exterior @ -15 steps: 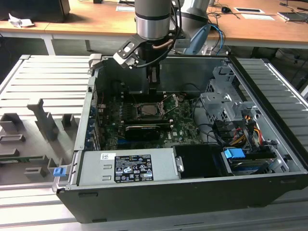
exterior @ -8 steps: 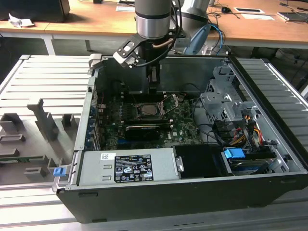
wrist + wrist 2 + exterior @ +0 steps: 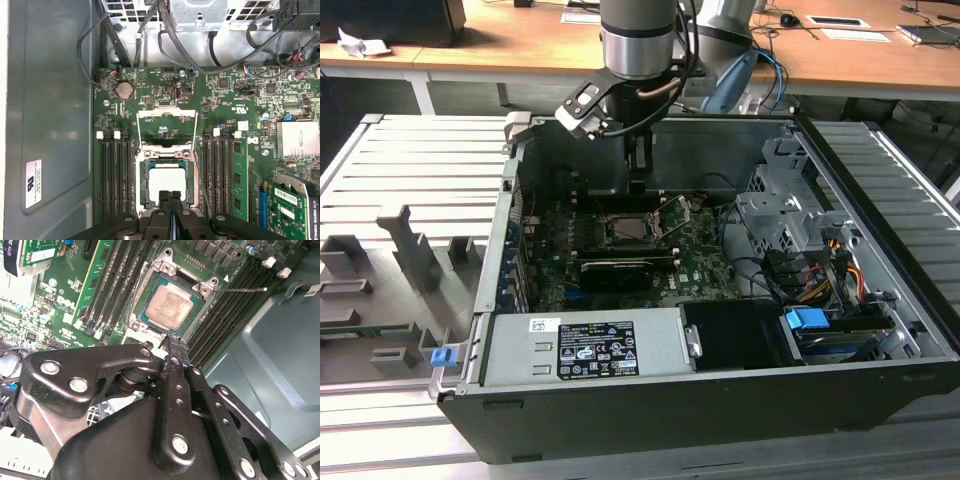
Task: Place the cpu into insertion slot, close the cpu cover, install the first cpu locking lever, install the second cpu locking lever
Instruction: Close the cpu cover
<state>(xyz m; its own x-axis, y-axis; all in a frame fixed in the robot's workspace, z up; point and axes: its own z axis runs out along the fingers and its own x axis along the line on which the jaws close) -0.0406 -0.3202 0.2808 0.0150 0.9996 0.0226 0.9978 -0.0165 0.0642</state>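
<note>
The cpu [image 3: 166, 182] lies flat in the insertion slot [image 3: 144, 177], its silvery-beige top showing in both wrist views [image 3: 169, 306]. The cpu cover [image 3: 167, 115] is swung open and stands tilted up beyond the socket, with green board visible through its window. One thin wire lever [image 3: 240, 289] sticks out sideways from the socket's corner. My gripper [image 3: 170, 196] is shut with nothing between its black fingers [image 3: 176, 347], and its tips hover over the near edge of the socket. In the exterior view the gripper [image 3: 638, 178] hangs just above the cpu [image 3: 631, 229].
Rows of black memory slots [image 3: 116, 175] flank the socket on both sides. A long black card [image 3: 617, 272] lies in front of the socket. Cables [image 3: 790, 275] and a drive cage [image 3: 782, 215] fill the case's right, and a power supply [image 3: 585, 348] sits at the front.
</note>
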